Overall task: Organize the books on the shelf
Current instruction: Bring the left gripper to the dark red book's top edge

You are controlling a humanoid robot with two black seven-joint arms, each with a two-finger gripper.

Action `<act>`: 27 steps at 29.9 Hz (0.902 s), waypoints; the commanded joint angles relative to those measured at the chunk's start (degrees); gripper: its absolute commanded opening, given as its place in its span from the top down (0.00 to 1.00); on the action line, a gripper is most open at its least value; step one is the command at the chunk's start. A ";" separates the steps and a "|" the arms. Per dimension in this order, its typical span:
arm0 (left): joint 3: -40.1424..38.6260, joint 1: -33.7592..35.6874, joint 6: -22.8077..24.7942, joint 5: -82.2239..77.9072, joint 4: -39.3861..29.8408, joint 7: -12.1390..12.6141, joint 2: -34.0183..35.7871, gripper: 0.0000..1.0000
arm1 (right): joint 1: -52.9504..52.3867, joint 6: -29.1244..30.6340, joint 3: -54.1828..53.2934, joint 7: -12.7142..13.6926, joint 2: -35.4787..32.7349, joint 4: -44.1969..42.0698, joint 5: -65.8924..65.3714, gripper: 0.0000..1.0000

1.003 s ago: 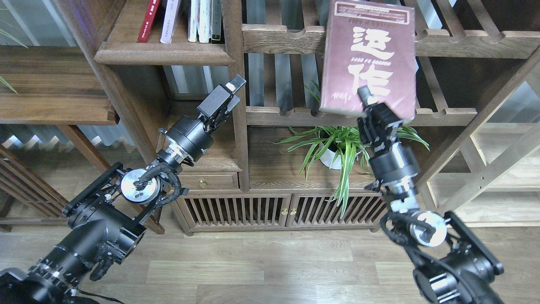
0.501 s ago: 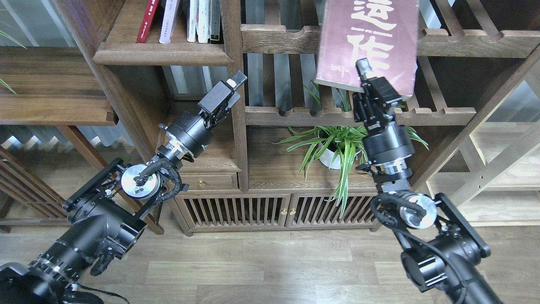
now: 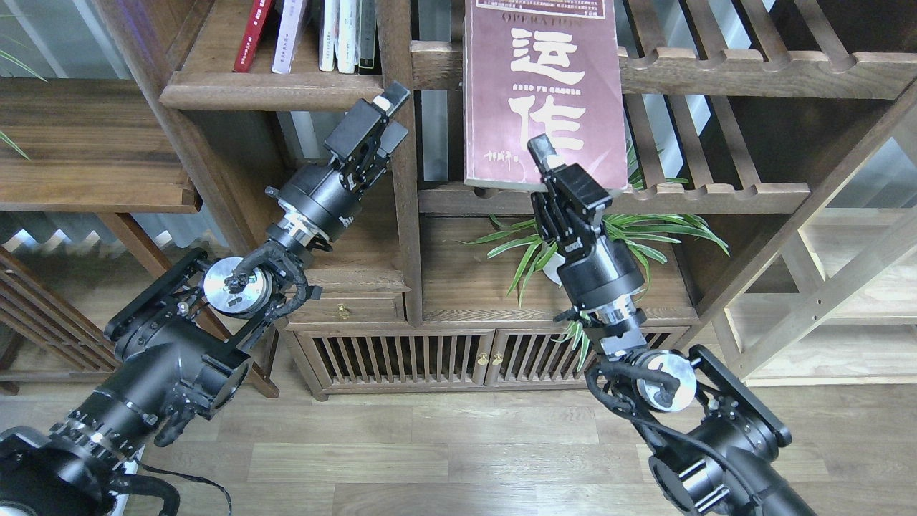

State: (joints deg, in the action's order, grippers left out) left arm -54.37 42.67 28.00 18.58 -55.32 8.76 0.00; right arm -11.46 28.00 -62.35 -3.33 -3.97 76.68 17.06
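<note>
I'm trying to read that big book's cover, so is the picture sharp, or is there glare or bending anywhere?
Head view: the maroon book is sharp, its white characters readable, with no strong glare on the cover; its top is cut off by the frame. Head view: straight bookcase posts lean outward toward the edges, a wide-lens distortion. Head view: pale daylight behind the slatted racks looks washed out.

Both arms are black, built of thick cylindrical segments with ribbed collars near the lower corners of the frame. Each has a bright silver disc at a joint, with black cables looping around it, and flat black side plates studded with small screws. The left gripper and right gripper are blocky black units with pale fingertip pads.
</note>
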 commanded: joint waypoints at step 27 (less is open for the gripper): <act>1.02 3.82 0.00 1.45 -0.84 18.13 0.00 0.07 | 0.65 0.00 4.43 0.35 0.90 -0.03 -3.70 1.00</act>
State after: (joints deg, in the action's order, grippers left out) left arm -53.03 46.24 28.00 20.04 -56.32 25.09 0.01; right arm -10.80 28.00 -58.00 -3.01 -3.17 76.64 13.38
